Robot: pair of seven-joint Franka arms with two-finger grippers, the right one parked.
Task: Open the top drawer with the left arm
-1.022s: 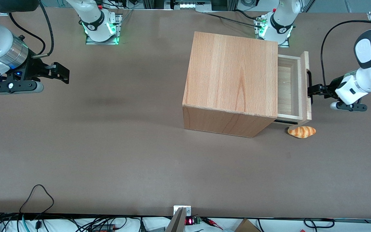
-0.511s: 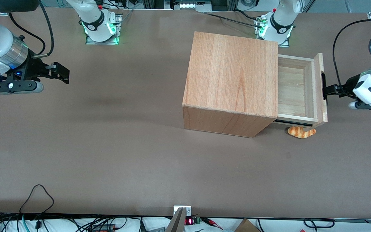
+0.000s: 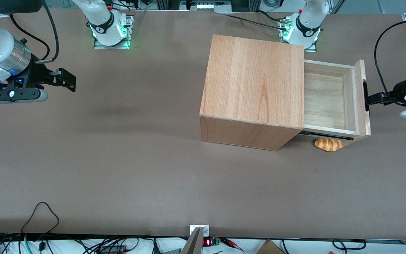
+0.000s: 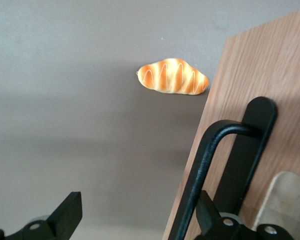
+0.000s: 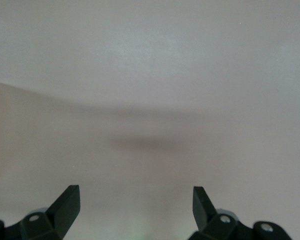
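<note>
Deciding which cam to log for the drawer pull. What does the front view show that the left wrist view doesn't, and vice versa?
Front view only: the whole cabinet, the top drawer pulled well out with its bare inside, and the slide rail beneath.

Left wrist view only: the fingers spread wide, one hooked inside the black bar handle rather than clamping it.

Both: the drawer front panel, the gripper at the handle, the bread roll on the table beside the drawer.
</note>
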